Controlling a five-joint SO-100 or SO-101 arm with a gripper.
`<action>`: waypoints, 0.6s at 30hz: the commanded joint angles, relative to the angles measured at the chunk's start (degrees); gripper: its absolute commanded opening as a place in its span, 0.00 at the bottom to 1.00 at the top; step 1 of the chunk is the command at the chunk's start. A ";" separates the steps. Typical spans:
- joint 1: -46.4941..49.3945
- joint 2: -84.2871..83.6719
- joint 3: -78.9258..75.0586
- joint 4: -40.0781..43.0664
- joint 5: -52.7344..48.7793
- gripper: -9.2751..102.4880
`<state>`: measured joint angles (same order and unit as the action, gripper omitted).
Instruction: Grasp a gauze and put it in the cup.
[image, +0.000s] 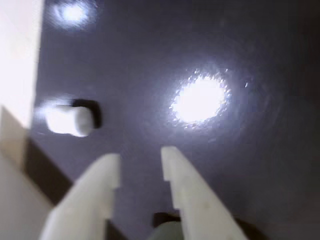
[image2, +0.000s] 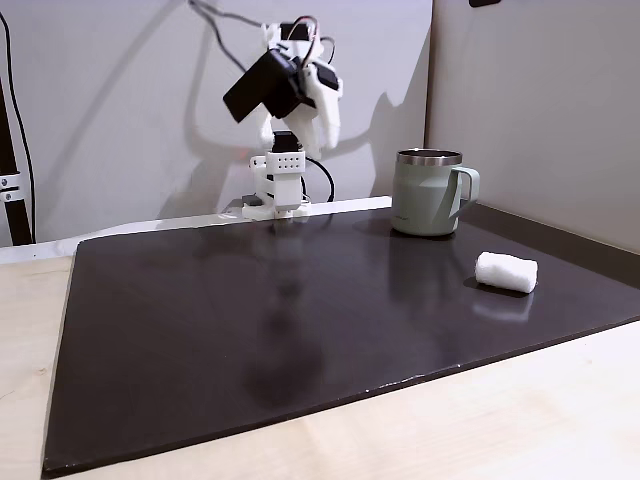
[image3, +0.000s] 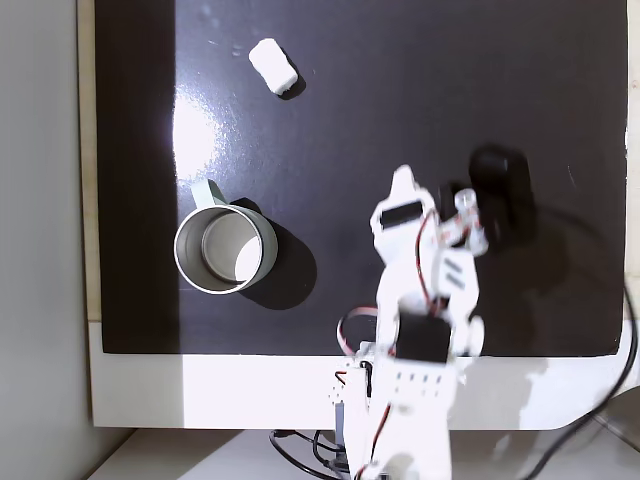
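Wrist view, left to right: pale bench (image: 17, 60) edge down the left side, then glossy dark mat (image: 150, 65). White gauze roll (image: 68, 120) lying on its side near that left edge, blurred, with a short shadow to its right. Two white jaws rising from the bottom edge, gripper (image: 141, 159) parted by a moderate gap, nothing between them, tips apart from the gauze. Bright lamp glare on the mat to the right. Pale green shape at the bottom between the jaws, possibly the cup's rim, too blurred to be sure.

Fixed view from the front, left to right: light wooden bench (image2: 30, 330), dark mat (image2: 250, 320) across it, white arm (image2: 285, 130) folded up at the far edge with the gripper (image2: 326, 128) raised well above the mat. Sage-green cup (image2: 428, 192) upright further right, steel rim, handle toward the right. Gauze (image2: 506, 271) lying on the mat in front of and right of the cup, near but not touching.

Fixed view from above, left to right: cup (image3: 226, 250) upright with open mouth, handle pointing up-left; gauze (image3: 273, 66) near the top, well apart from the cup; gripper (image3: 403, 180) right of both, above bare mat (image3: 400, 80), holding nothing.
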<state>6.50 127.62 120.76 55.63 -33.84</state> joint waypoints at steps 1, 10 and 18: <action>-0.26 -11.25 -15.64 3.78 -8.09 0.25; -3.16 -45.53 -63.11 31.20 -24.26 0.33; -7.82 -65.65 -94.75 44.47 -37.44 0.36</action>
<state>0.35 62.40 34.28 98.88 -67.24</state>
